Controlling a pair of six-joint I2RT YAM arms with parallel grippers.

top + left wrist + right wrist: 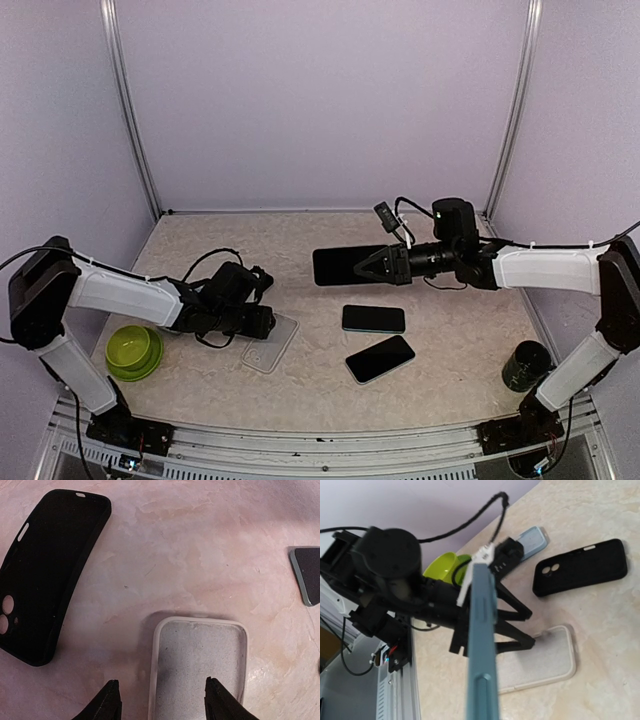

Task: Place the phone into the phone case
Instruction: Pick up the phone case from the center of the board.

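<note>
Phone (482, 645) is held off the table, seen edge-on, clenched in the right gripper (365, 265). Clear case (197, 670) lies flat under the left gripper (164, 700), whose fingers stand apart astride its left rim, grasping nothing. Black case (45, 575) lies nearby.

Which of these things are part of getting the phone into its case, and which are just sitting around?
In the job: held phone, right gripper, clear case, left gripper.
Probably just lying about: black case, far spare phone, near spare phone, green bowl, dark cup.
</note>
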